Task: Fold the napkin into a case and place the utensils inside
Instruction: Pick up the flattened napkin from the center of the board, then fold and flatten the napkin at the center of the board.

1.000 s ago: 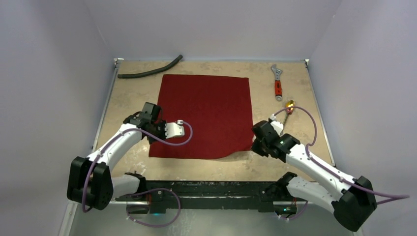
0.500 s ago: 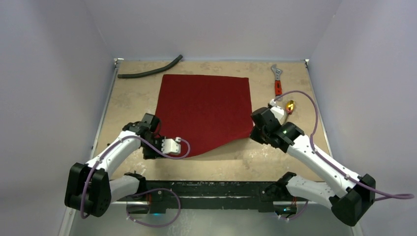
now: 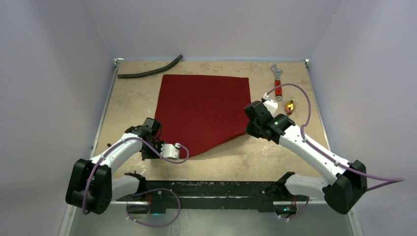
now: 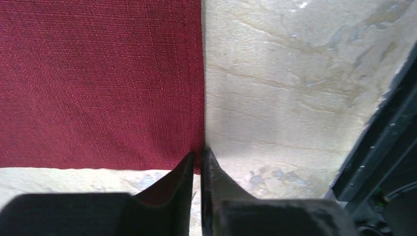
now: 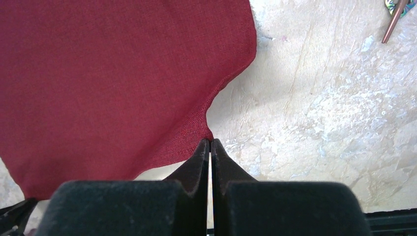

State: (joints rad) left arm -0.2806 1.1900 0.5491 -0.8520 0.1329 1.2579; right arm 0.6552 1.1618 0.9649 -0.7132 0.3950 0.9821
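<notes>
Maroon napkin [image 3: 204, 110] spread on bench [image 3: 130, 103], mid-rear, near-right corner lifted. Near edge runs slanted, right end farther back. Left end effector [image 4: 198, 157] nearly closed, pinching near-left corner; cloth seen betw. fingers. Right end effector [image 5: 210, 143] closed on near-right corner, cloth puckered at tips. Gold utensil [image 3: 290, 105] on bench right of napkin, just beside right wrist, apart from cloth. Wrench [image 3: 278, 81] beyond it; black hose [image 3: 150, 71] rear left.
</notes>
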